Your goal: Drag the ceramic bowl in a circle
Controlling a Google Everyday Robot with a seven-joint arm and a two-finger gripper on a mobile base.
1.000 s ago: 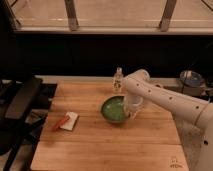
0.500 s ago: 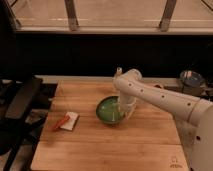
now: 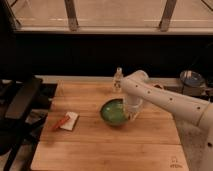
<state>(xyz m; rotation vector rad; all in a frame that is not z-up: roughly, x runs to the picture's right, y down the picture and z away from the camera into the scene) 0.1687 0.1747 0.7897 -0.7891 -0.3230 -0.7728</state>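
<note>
The green ceramic bowl (image 3: 113, 111) sits upright near the middle of the wooden table (image 3: 100, 150). My white arm reaches in from the right and bends down to the bowl. My gripper (image 3: 132, 113) is at the bowl's right rim, touching it or just over it. A small clear bottle (image 3: 118, 79) stands behind the bowl at the table's far edge.
A red and white item (image 3: 66, 121) lies on the table left of the bowl. A grey-blue dish (image 3: 191, 78) sits on the counter at the far right. A black chair (image 3: 20, 107) stands against the table's left side. A dark wall and a window ledge are behind.
Over the last second the bowl slid left with my gripper, then came back right and slightly nearer. My arm's elbow swung left and back right with it.
</note>
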